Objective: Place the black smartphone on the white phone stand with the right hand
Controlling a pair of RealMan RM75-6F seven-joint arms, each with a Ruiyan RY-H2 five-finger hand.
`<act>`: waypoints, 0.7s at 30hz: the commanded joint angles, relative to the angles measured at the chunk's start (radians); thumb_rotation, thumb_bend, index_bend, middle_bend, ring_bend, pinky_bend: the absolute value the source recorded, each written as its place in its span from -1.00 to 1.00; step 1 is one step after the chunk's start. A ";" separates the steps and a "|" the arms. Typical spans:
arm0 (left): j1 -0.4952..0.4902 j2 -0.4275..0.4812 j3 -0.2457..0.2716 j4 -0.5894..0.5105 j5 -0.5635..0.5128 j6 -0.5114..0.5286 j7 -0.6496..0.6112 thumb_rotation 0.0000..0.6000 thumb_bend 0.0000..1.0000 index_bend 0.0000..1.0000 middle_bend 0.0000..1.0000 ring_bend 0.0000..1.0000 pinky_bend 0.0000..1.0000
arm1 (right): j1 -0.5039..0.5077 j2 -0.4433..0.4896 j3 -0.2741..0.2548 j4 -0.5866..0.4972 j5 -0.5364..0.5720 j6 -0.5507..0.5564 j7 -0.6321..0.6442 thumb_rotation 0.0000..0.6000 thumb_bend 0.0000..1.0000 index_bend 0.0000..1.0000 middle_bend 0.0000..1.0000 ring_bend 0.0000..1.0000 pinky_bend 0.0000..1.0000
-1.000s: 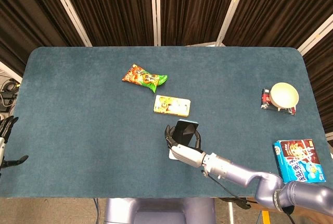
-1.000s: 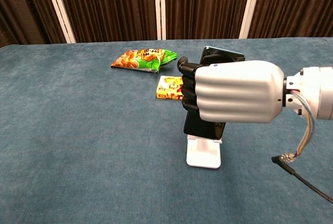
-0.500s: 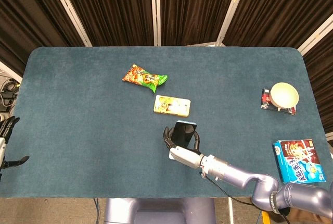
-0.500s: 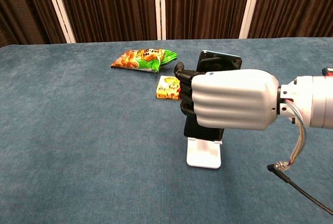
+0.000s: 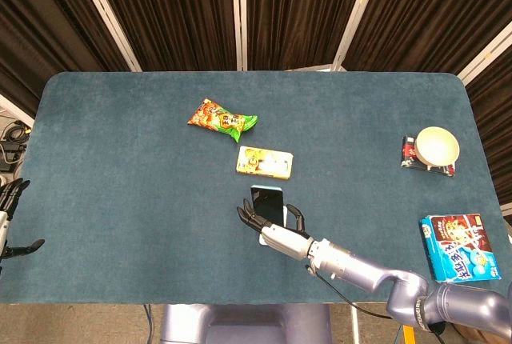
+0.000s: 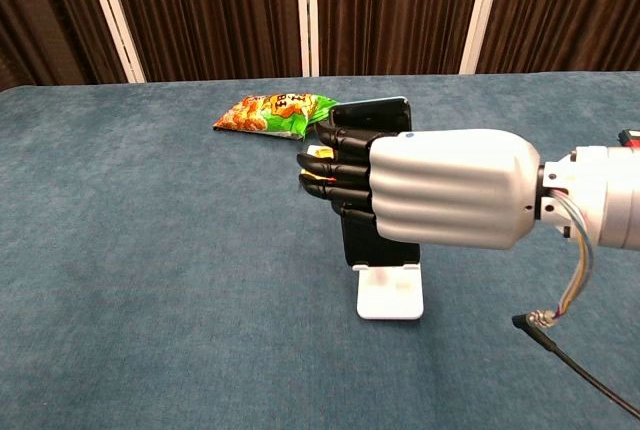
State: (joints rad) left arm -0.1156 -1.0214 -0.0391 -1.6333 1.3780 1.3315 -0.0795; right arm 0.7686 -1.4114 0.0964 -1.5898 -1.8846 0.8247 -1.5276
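Observation:
The black smartphone [image 5: 266,200] [image 6: 372,112] stands upright with its lower edge in the white phone stand [image 6: 390,295] [image 5: 263,240], near the table's front middle. My right hand [image 5: 276,228] [image 6: 440,190] is right at it, its dark fingers [image 6: 330,165] stretched out straight across the phone's near face and past its left edge. In the head view the fingers are splayed to both sides of the phone. The thumb is to the phone's right. My left hand [image 5: 10,200] hangs off the table's left edge, fingers apart and holding nothing.
A green and orange snack bag [image 5: 222,118] [image 6: 275,113] and a yellow box [image 5: 265,162] lie just behind the stand. At the right, a cream bowl [image 5: 437,146] sits on a dark packet and a blue box [image 5: 462,246] lies near the edge. A cable [image 6: 560,340] hangs under my right wrist.
The right hand's fingers have uncurled from around the phone and now reach straight out. The phone has shifted left. The left hand has not moved.

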 commanded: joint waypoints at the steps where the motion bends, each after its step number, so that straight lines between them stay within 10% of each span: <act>1: 0.000 -0.001 0.001 -0.001 0.001 0.001 0.003 1.00 -1.00 -1.00 -1.00 -1.00 -1.00 | -0.007 0.003 -0.004 -0.002 -0.006 0.018 0.012 1.00 -0.04 -0.63 -0.74 -0.87 -0.63; 14: 0.002 -0.002 0.005 -0.005 0.010 0.006 0.006 1.00 -1.00 -1.00 -1.00 -1.00 -1.00 | -0.072 0.079 -0.017 -0.012 -0.032 0.156 0.117 1.00 -0.04 -0.68 -0.74 -0.86 -0.57; 21: 0.004 0.000 0.007 -0.009 0.020 0.014 0.004 1.00 -1.00 -1.00 -1.00 -1.00 -1.00 | -0.190 0.173 -0.006 -0.012 0.037 0.417 0.456 1.00 -0.06 -0.68 -0.73 -0.81 -0.66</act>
State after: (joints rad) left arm -0.1118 -1.0220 -0.0319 -1.6421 1.3967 1.3446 -0.0749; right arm 0.6508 -1.2928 0.0815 -1.6033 -1.9027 1.1082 -1.2585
